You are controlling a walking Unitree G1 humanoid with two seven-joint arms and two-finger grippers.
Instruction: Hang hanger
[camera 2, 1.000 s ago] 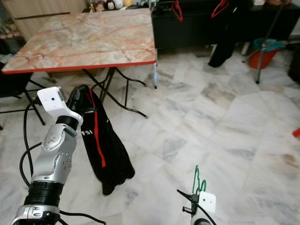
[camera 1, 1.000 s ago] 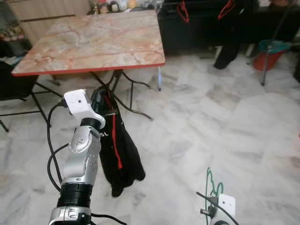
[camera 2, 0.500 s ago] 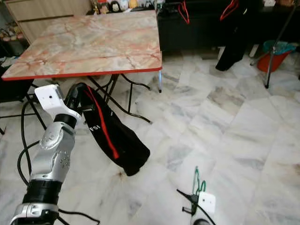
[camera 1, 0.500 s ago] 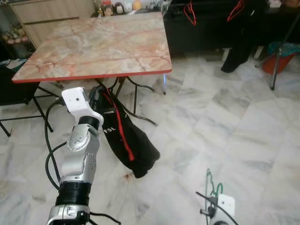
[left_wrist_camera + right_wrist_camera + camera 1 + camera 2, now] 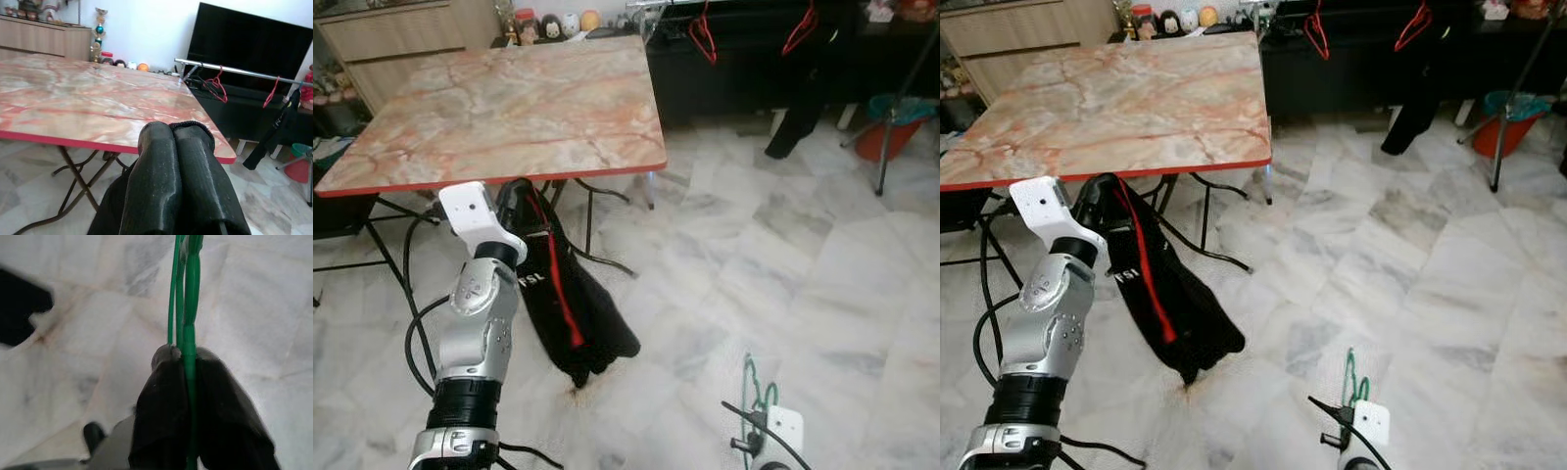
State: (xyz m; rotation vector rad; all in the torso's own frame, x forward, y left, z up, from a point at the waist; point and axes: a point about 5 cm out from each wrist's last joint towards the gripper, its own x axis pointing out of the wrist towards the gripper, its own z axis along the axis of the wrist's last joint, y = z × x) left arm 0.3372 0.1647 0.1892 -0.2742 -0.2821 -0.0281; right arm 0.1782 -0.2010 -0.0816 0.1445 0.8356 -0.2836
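Note:
A black garment (image 5: 563, 304) with a red stripe hangs from my raised left gripper (image 5: 173, 129), whose fingers are pressed shut on its top. Its lower end hangs above the marble floor beside the table legs. Low at the front right, my right gripper (image 5: 186, 357) is shut on a thin green wire hanger (image 5: 754, 382), which sticks up from the fingers. A metal clothes rail (image 5: 234, 71) stands at the back, past the table, with red hangers (image 5: 705, 29) and a dark garment (image 5: 803, 88) on it.
A folding table with a marble-pattern top (image 5: 509, 108) and thin black legs stands just ahead of my left arm. A red bucket (image 5: 891, 122) and a stand pole are at the far right. The marble floor opens out to the right.
The view has shifted and the table now sits closer. The black garment swung out to the right half a second ago and has swung partly back. Both grips are unchanged.

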